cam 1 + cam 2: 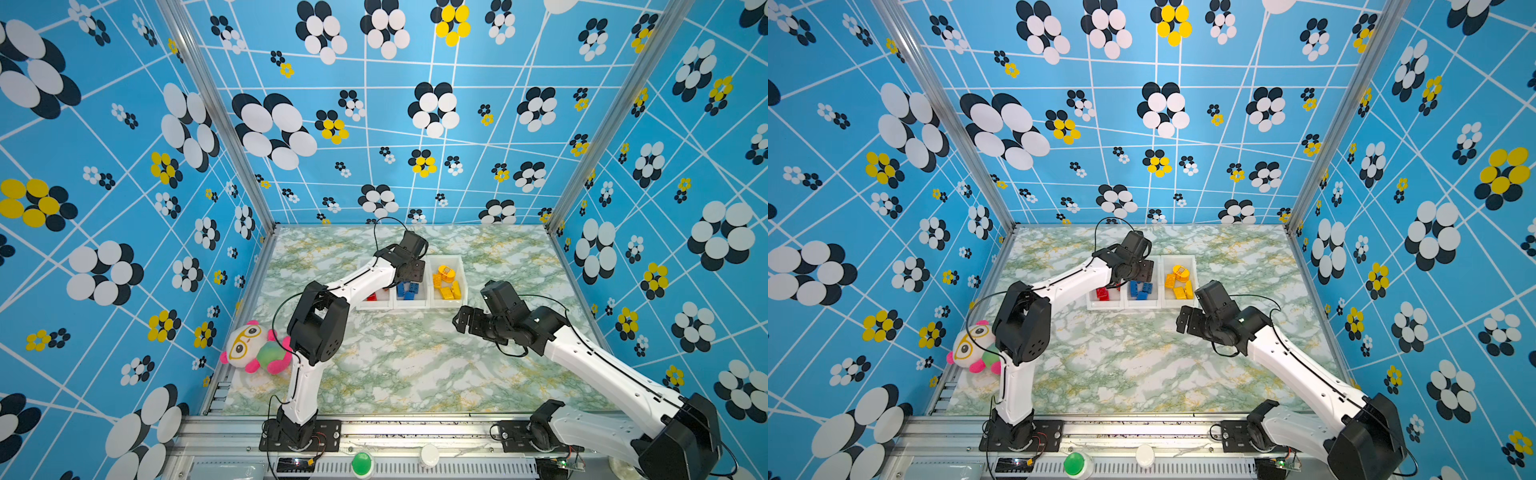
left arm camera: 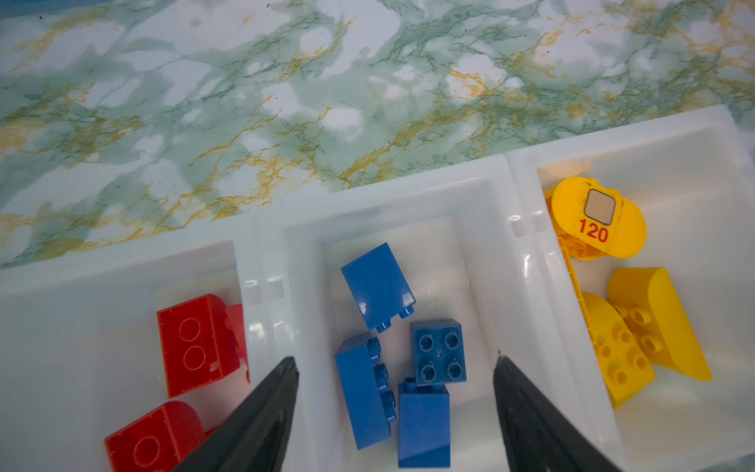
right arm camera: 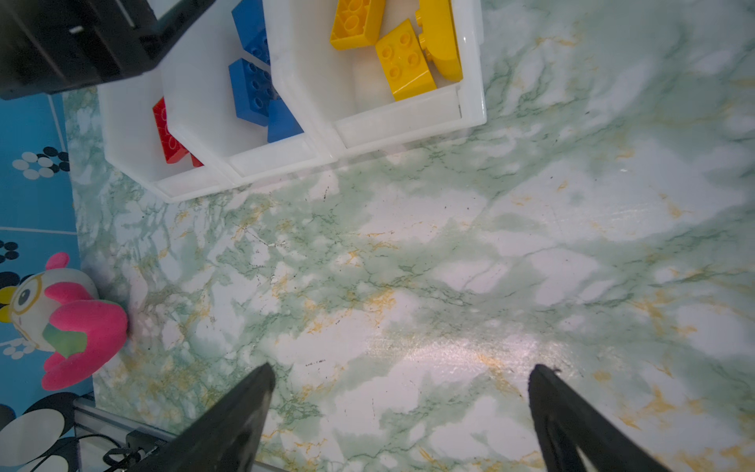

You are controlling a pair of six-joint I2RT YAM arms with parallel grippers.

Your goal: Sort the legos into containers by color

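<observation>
From here I see the left hand [image 2: 395, 359] hanging over the middle bin of the containers [image 2: 367, 188], its two dark fingers [image 2: 261, 417] spread wide apart and grasping nothing; the blue bricks [image 2: 378, 282] lie loose on the bin floor below it. The legos are all inside the three joined white bins, which stand in a row toward the back of the marbled tabletop [image 1: 415, 365]. In both top views the red bricks [image 2: 196, 343] are in the left bin, the blue ones in the middle and the yellow bricks [image 2: 653, 323] in the right. I count at least three red pieces and four blue in the left wrist view. The rounded yellow piece [image 2: 596, 220], marked 120 in red beside a small grey square, sits at the far end of its bin, away from the arms' bases. My right hand [image 3: 402, 367] is released too, fingers wide apart over bare tabletop, near the front right corner of the bins and not touching them. A plush toy [image 1: 253, 347] with yellow glasses lies at the tabletop's left edge, behind the left arm's elbow.
</observation>
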